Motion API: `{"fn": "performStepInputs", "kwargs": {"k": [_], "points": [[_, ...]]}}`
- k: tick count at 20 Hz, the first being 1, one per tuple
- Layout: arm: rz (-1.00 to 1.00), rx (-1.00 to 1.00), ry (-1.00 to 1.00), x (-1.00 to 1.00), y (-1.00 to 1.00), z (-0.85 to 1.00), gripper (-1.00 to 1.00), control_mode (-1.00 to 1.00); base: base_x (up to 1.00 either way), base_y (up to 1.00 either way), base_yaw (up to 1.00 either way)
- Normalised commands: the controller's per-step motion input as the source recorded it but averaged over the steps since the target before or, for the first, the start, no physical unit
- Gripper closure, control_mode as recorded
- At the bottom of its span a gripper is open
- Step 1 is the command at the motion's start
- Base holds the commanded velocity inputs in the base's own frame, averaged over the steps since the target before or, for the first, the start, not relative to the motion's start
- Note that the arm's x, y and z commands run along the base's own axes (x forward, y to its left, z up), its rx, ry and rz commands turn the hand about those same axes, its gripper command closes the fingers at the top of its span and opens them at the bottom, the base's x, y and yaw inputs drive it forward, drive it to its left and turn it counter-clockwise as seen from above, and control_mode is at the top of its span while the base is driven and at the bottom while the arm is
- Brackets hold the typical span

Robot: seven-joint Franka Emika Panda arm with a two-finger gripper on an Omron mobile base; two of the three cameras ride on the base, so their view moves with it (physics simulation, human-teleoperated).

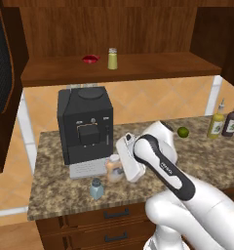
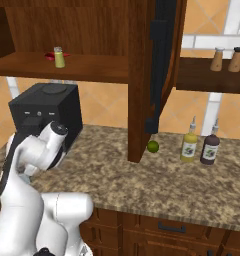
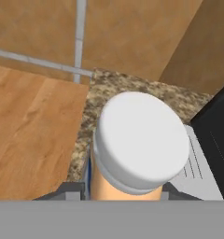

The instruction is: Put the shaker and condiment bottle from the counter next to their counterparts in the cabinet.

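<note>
While the fingers (image 1: pixel 115 168) grip the condiment bottle (image 1: pixel 113 169) beside the coffee machine (image 1: pixel 85 124), the shaker (image 1: pixel 96 188) stands near the bench (image 1: pixel 55 195) front edge. Right base view: cabinet (image 2: pixel 92 67) shelf lies open beside its yellow-green shaker (image 2: pixel 58 57). Hand view: white cap (image 3: pixel 141 140) (bench corner just beyond).

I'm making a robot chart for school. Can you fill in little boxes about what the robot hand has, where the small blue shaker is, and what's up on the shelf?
hand: gripper shut on the condiment bottle, beside the coffee machine
bottle cap: white, seen close up in the hand view
shaker: upright on the counter, near its front edge
cabinet shelf: yellow-green shaker, small red item
also on counter: lime, two spouted bottles
</note>
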Motion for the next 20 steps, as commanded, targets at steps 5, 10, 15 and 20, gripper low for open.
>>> {"fn": "performStepInputs", "kwargs": {"k": [5, 10, 15, 20], "points": [[-0.08, 0.0, -0.07, -0.45, 0.16, 0.49, 1.0, -1.0, 0.0, 0.0, 0.0], [-0.16, 0.0, -0.08, -0.36, 0.13, 0.54, 1.0, -1.0, 0.0, 0.0, 0.0], [-0.23, 0.01, 0.0, -0.13, 0.06, 0.48, 1.0, -1.0, 0.0, 0.0, 0.0], [-0.28, 0.08, 0.05, 0.0, 0.0, 0.59, 1.0, -1.0, 0.0, 0.0, 0.0]]}}
